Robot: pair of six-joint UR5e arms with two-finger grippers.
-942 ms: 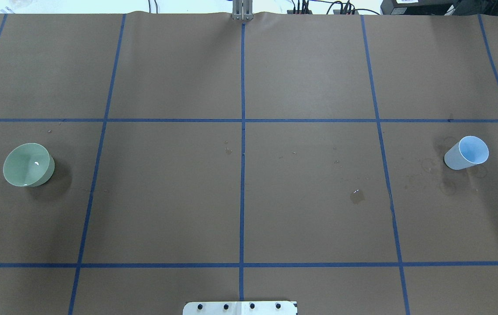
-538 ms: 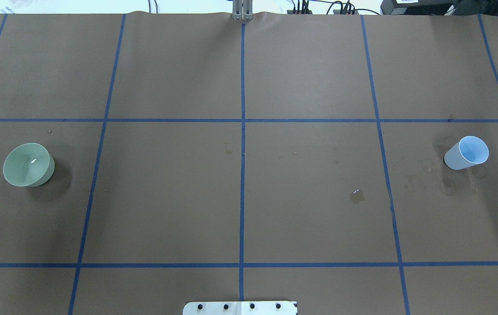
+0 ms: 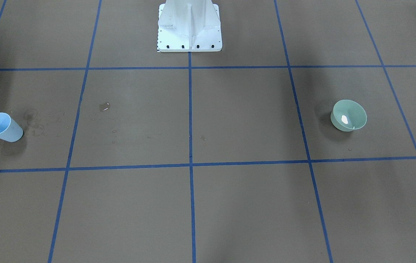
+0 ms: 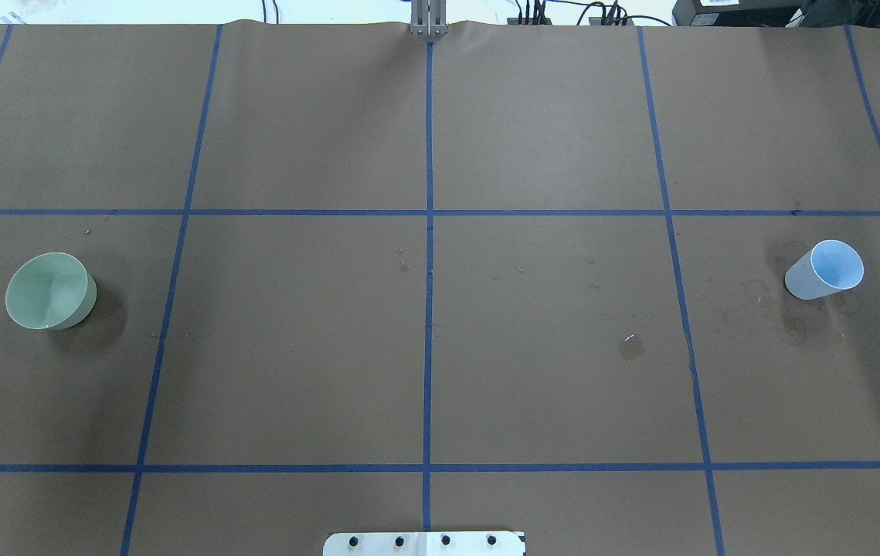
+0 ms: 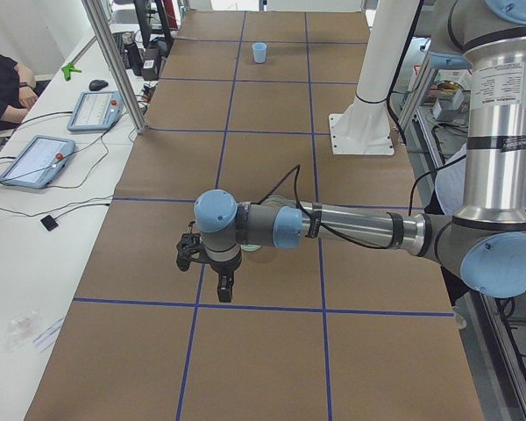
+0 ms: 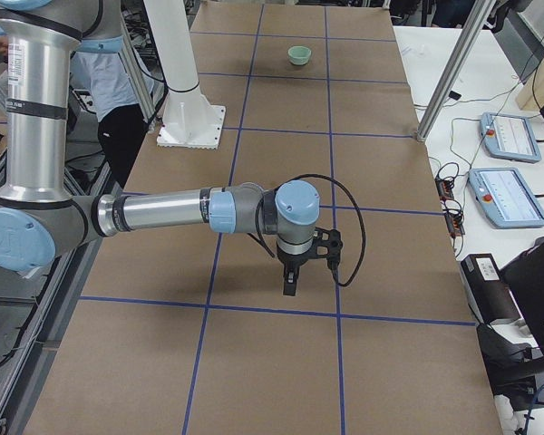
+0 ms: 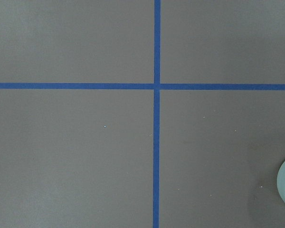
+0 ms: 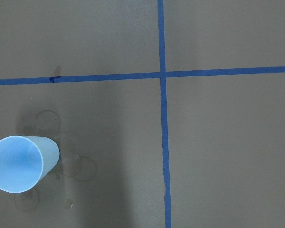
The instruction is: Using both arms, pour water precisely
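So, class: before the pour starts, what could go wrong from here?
1. The blue cup and green bowl stand at opposite ends of the table, so a long carry may cause spills.
2. A puddle and ring stains may mean a damp surface, where the cup could slide when gripped.

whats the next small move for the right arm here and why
Probably shift the right pincer over the blue cup and lower toward it. The cup stands upright and ungrasped, low and left in the right wrist view, so the pincer is not yet lined up with it. The green bowl sits far off on the robot's left, also untouched.
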